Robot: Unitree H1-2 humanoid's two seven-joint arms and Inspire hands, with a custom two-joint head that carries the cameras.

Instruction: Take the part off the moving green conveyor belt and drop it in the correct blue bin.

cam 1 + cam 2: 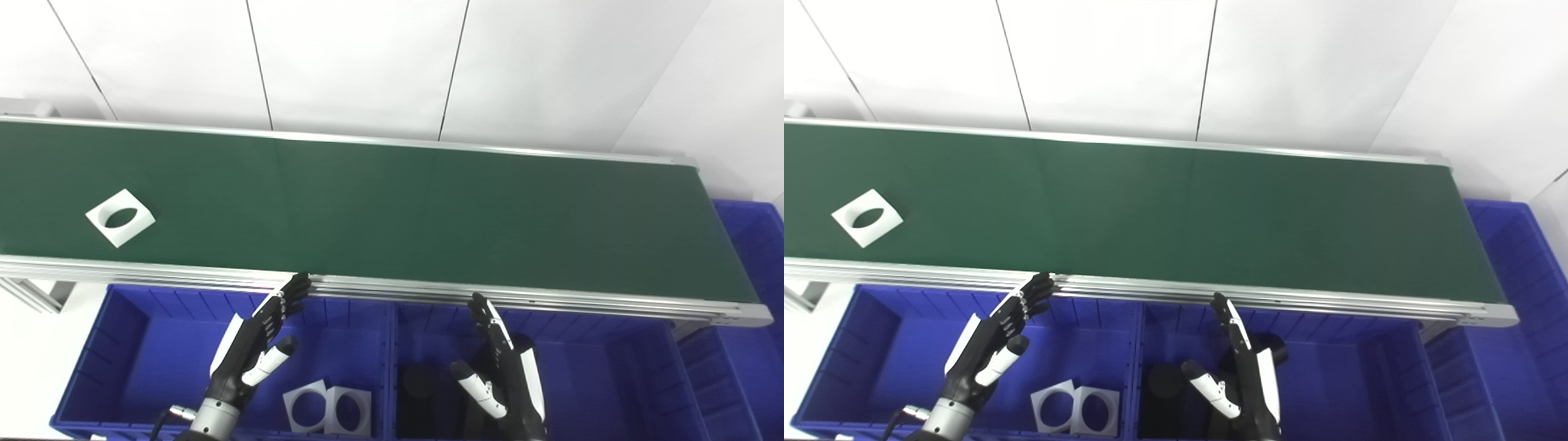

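Note:
A white square part with a round hole lies flat on the green conveyor belt at its far left. My left hand is open and empty, hovering over the left blue bin, fingertips at the belt's near rail. My right hand is open and empty over the middle blue bin. Both hands are far right of the part.
Two white square parts with holes lie in the left bin. Black round parts lie in the middle bin. Another blue bin stands beyond the belt's right end. A white wall is behind the belt.

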